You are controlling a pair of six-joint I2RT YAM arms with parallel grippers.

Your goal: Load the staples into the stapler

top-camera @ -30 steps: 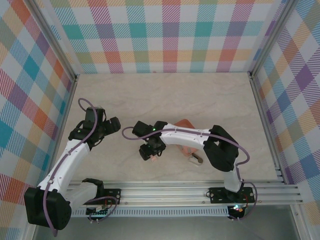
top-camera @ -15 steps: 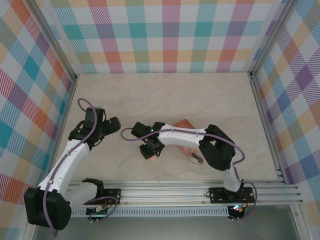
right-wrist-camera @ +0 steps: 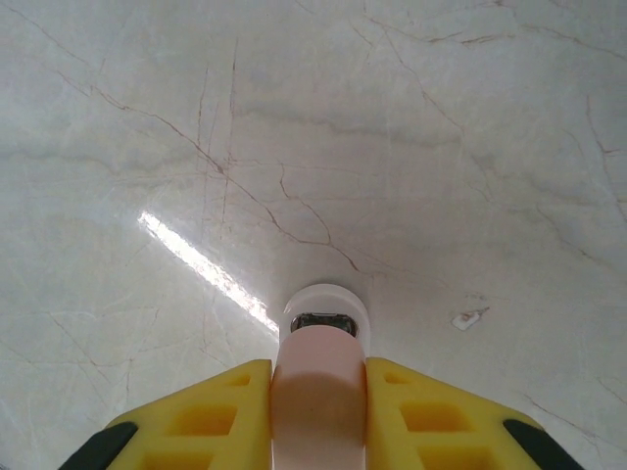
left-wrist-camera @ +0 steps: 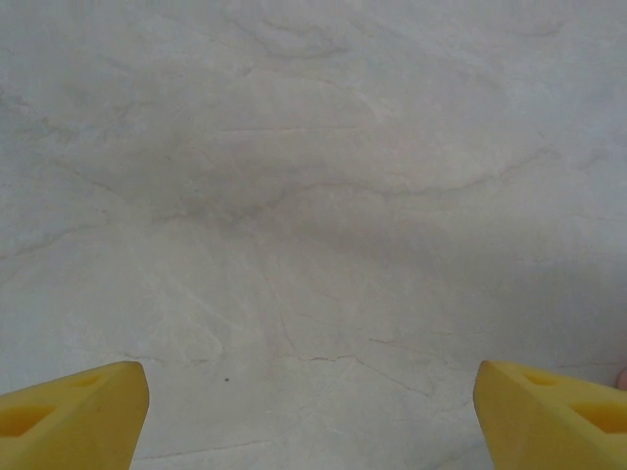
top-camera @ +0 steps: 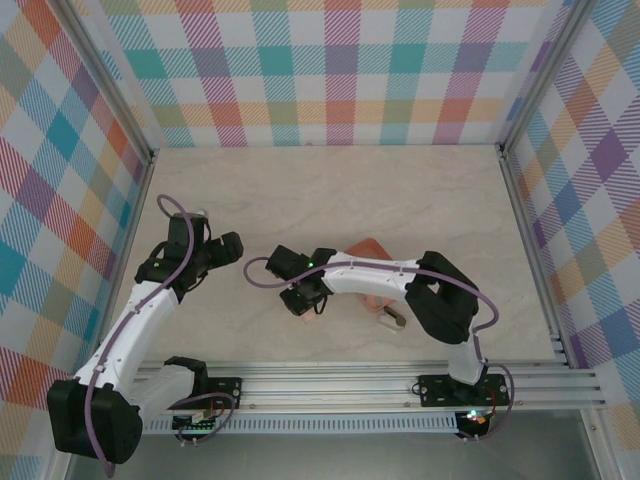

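Right wrist view: the right gripper (right-wrist-camera: 318,377) is seen clamped on the pink stapler (right-wrist-camera: 319,343), at lower centre, its white, metal-slotted tip toward the marbled tabletop (right-wrist-camera: 392,147). The left gripper (left-wrist-camera: 313,411) is held wide apart over bare tabletop. The staples are too small to be made out in the top view, where a salmon-pink tray (top-camera: 372,246) lies just right of centre.

I have the stapler (right-wrist-camera: 323,318) between the right end effector's (right-wrist-camera: 318,372) fingers, over the worktop (top-camera: 330,190), midway along and towards its near edge. The tray (top-camera: 372,247) lies behind and right of it, partly under the right arm. The left end effector (top-camera: 225,247) hangs to its left, towards the left edge.
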